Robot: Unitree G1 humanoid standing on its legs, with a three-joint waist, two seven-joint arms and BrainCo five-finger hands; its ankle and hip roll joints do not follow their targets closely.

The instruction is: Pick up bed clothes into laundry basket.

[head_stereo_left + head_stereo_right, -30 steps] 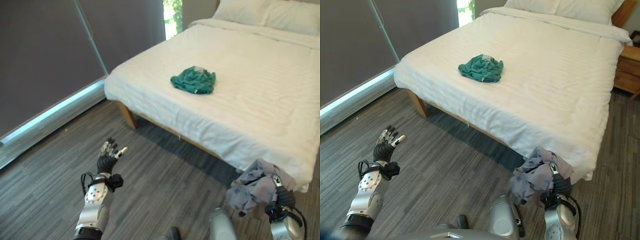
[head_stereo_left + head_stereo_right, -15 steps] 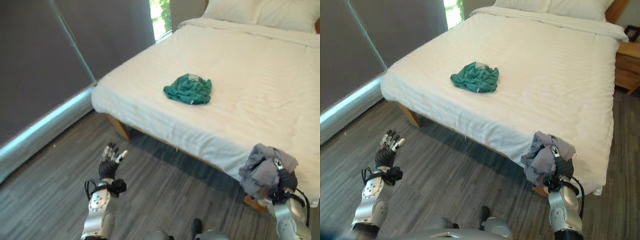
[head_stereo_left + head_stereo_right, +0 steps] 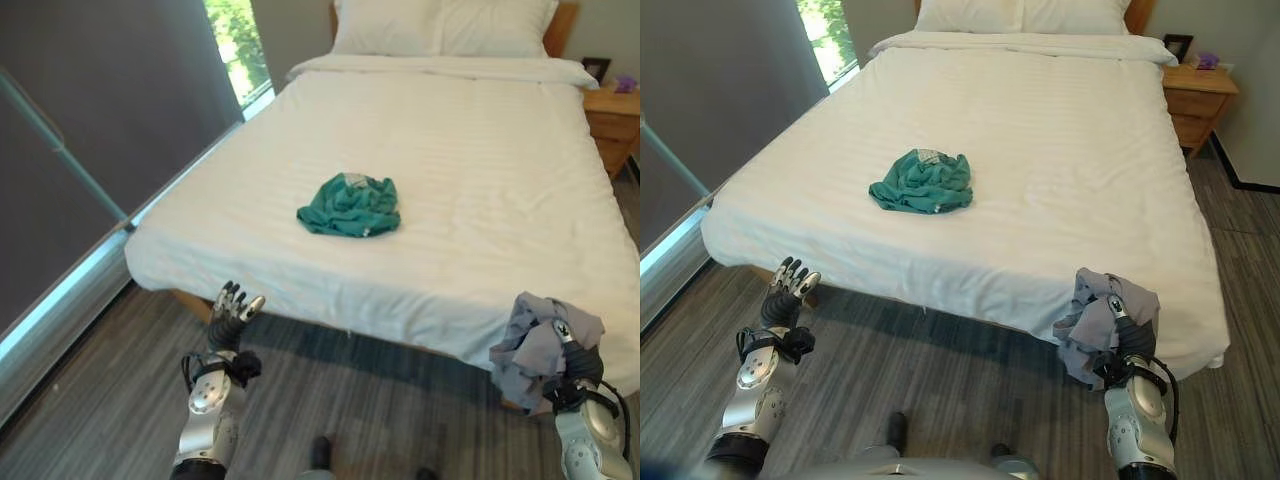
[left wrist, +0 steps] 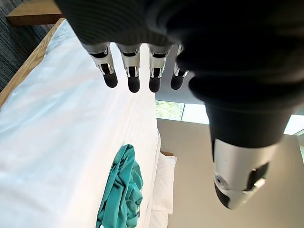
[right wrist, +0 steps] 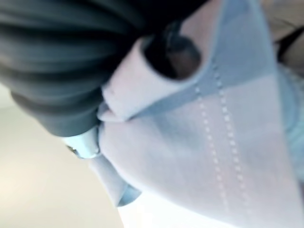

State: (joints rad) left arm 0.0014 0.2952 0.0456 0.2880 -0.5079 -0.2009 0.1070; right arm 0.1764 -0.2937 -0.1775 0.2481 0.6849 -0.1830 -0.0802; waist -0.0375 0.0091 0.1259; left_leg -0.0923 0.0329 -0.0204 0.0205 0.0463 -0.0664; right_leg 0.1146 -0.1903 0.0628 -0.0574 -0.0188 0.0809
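**Grey cloth in my right hand, green one on the bed**

My right hand [image 3: 1127,345] is raised at the near right corner of the bed [image 3: 480,150], and my fingers are curled into a bunched grey garment [image 3: 1102,320]. The cloth drapes over and around the hand, hanging in folds against the edge of the white cover. From my right wrist the grey garment [image 5: 228,142] presses right up against the camera, with a stitched seam running across it.

My left hand [image 3: 232,310] is up in front of the near left corner of the bed, just off the overhang of the sheet, holding nothing. From its wrist I see my fingers [image 4: 133,71] straight and spread in a row, with the thumb [image 4: 237,171] standing apart.

A crumpled green garment [image 3: 351,206] lies on the bed, roughly in the middle of the near half and well apart from both hands. From my left wrist the same green garment [image 4: 121,194] shows as a heap on the white sheet.

Two white pillows [image 3: 440,25] sit at the head of the bed. A wooden nightstand [image 3: 1200,100] stands beside the bed on my right, with small items on top that I cannot make out. A dark blind [image 3: 100,120] and a window [image 3: 235,40] run along my left. The floor [image 3: 960,380] is grey wood-look planks. The mattress edge lies between me and the green garment.
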